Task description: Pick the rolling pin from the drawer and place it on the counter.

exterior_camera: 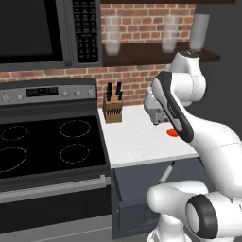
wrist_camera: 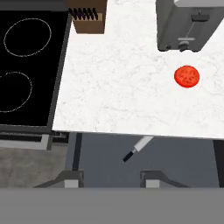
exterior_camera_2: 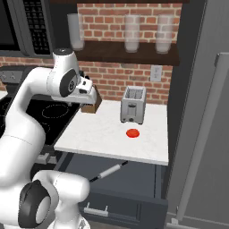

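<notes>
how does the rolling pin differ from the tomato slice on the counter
The rolling pin is a slender rod, pale with a dark end; the tomato slice is a flat red disc. The rolling pin lies slanted in the open drawer, partly under the counter edge; the tomato slice sits on top of the counter, in front of the toaster. Neither is touched by anything.

Knife block [exterior_camera: 112, 108] and toaster [exterior_camera: 154, 108] on the white counter [exterior_camera: 137, 142]; rolling pin [exterior_camera: 166, 173] in the open drawer [exterior_camera: 137, 198] below
</notes>
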Tool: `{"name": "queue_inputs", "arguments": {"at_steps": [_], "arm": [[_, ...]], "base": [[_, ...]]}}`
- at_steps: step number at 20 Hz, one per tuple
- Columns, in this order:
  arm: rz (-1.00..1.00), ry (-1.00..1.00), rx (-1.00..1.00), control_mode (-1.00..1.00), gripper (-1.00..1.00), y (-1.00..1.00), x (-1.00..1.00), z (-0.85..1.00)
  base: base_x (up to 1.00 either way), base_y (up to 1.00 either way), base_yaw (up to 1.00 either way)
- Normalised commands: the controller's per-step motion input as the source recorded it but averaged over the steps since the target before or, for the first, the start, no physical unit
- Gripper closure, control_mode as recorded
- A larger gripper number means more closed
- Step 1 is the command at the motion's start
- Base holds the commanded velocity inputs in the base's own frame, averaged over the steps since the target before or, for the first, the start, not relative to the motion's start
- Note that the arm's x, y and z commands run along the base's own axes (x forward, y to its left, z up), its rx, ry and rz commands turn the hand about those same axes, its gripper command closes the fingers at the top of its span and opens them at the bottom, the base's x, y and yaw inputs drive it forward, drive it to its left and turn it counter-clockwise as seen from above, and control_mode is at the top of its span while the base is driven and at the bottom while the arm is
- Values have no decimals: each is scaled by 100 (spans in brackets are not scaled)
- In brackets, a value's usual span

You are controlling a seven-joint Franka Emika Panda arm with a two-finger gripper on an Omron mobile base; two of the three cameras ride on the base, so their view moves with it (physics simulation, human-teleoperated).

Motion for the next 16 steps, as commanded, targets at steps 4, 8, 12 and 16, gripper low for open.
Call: {"name": "queue_inputs", "arguments": {"at_steps": [4,8,12,16], "arm": [[0,0,0,-100,-100,-2,-28,-13],[0,0,0,-100,-100,0,-61,-68],[0,2,-3,-100,-100,1,-37,-76],[0,0,-2,-100,-100,2,-9,-61]], "base": [[0,0,0],[0,0,0],[0,0,0],[0,0,0]]}}
